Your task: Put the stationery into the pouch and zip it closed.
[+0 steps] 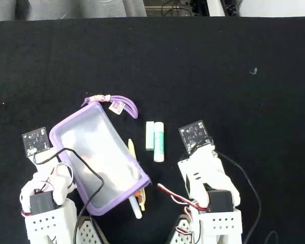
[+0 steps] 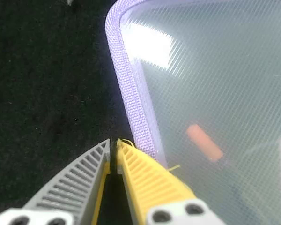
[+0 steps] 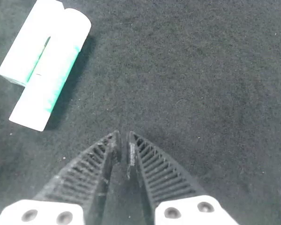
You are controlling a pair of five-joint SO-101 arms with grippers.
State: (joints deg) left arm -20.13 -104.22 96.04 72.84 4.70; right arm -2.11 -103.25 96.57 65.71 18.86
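Observation:
A clear pouch [image 1: 99, 155] with purple trim lies tilted on the black table, its purple strap [image 1: 123, 105] at the far end. A white and green glue stick [image 1: 159, 142] and a small eraser-like block [image 1: 150, 135] lie side by side just right of it. A yellow pencil [image 1: 132, 150] and a white pen [image 1: 135, 208] poke out along the pouch's right edge. My left gripper [image 2: 113, 144] is shut, empty, beside the pouch's purple edge [image 2: 131, 89]. My right gripper [image 3: 122, 138] is shut, empty, a little way from the glue stick [image 3: 54, 83].
An orange item [image 2: 204, 142] shows through the pouch's clear face. A black cable [image 1: 86, 170] crosses the pouch from the left arm. The black cloth [image 1: 218, 76] stretches bare to the far and right sides.

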